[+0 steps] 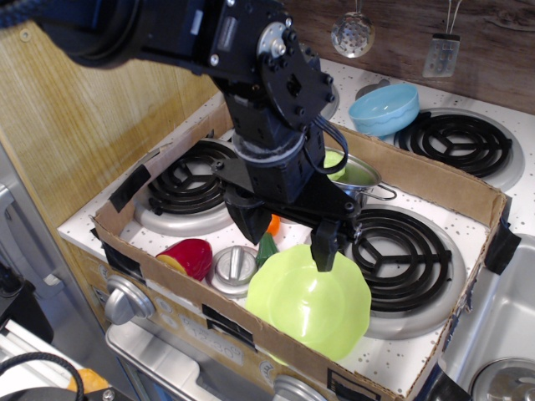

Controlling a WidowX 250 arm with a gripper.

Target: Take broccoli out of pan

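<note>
The pan [364, 176] is a shiny steel pot with a wire loop handle, standing at the back of the toy stove behind my arm. The broccoli [335, 158], a pale green lump, shows inside it at its left side, half hidden by my wrist and cable. My gripper [287, 236] points down with its two black fingers [324, 247] spread apart and nothing between them. It hangs in front and to the left of the pan, above the far edge of the lime-green plate.
A lime-green plate [310, 299] leans at the front. An orange carrot [274, 224] with a dark green top lies under the gripper. A red-yellow toy [187, 256] and a metal knob [234, 266] lie front left. A blue bowl [384, 109] sits behind. A cardboard wall [435, 180] rings the stove.
</note>
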